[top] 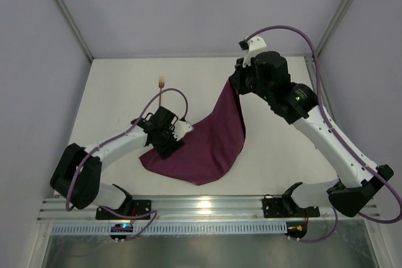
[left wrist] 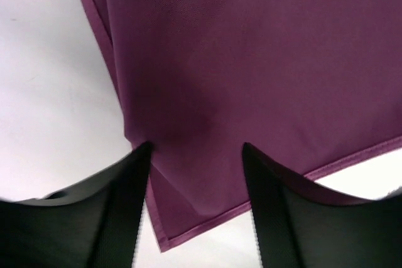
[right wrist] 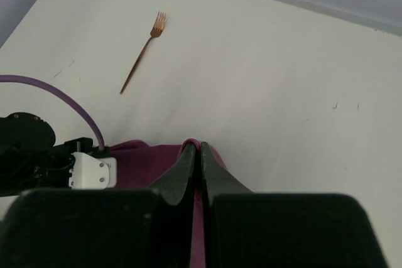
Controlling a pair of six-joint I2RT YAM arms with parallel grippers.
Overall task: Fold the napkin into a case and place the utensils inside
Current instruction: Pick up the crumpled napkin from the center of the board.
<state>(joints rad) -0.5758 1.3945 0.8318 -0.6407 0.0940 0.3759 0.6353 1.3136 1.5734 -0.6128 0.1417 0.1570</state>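
Farthest left, left arm (top: 113, 149): reaches from its base at the near edge out over the white table (top: 295, 161), wrist bent down onto the cloth.
Left gripper (left wrist: 196, 152): released, jaws spread wide and straddling the near-left corner of the napkin (top: 213, 136).
Left fingers (left wrist: 94, 218): dark, one on each side of the corner; flat cloth and its hemmed edge show in the gap between them. Whether the tips press on the cloth, cannot tell.
Fork (right wrist: 143, 51): copper-brown, lying flat on the table beyond the left gripper, tines pointing to the far wall. Well apart from the napkin. From above, the left arm's purple cable (top: 173, 93) crosses its handle.
Napkin, low part: magenta-purple, plain. The wide lower part lies spread on the table near the middle, rounded edge toward the arm bases.
Napkin, high part: narrows to a point and rises off the table up to the right gripper (right wrist: 200, 155), hanging as a draped sheet, not folded flat.
Right gripper, grip: clenched on the napkin's top corner; a small purple fold shows pinched between the closed fingertips.
Right gripper, place: raised above the table, right of centre and toward the far side, with the cloth trailing down and left from it.
Right arm (top: 333, 145): stretches from its base at the near right corner up to that raised wrist.
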